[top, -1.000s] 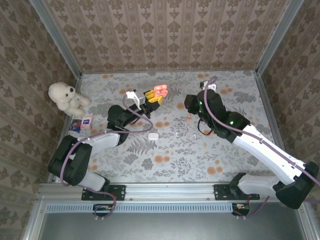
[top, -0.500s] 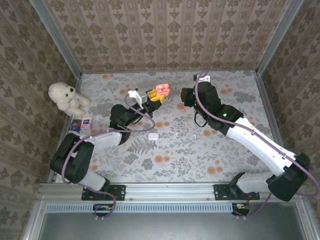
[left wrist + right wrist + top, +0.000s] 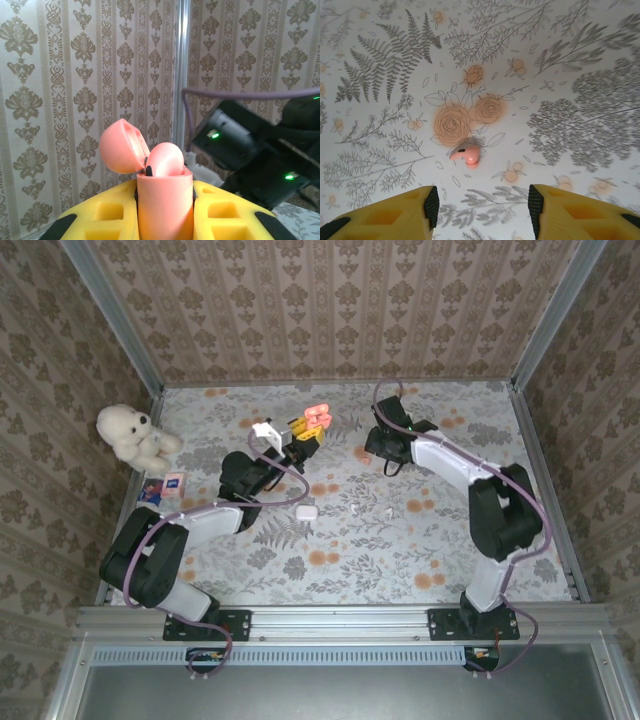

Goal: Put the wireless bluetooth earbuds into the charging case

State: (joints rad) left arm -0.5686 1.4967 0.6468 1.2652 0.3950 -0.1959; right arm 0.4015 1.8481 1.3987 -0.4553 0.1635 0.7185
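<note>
The right gripper (image 3: 481,205) has just spread its yellow fingers wider than they stood a moment ago, and nothing sits between them. Its arm has come down just right of the small coral-pink plastic charging case (image 3: 164,200). It now hangs over a tiny orange-red plastic earbud (image 3: 466,155), which lies on the grey floral tablecloth (image 3: 580,75) a little beyond the open fingertips.

The left gripper (image 3: 165,222) has hardly shifted. It is clamped on that pink case, holding it up with the lid hinged back and a rounded pink shape showing in its mouth.

To me this looks like a pick being lined up: the fingers have opened for the loose bud, which must then travel the short way left to the case. Nearer the arms' bases than the pink case, a small white rounded case (image 3: 306,509) lies on the cloth with neither gripper at it.
</note>
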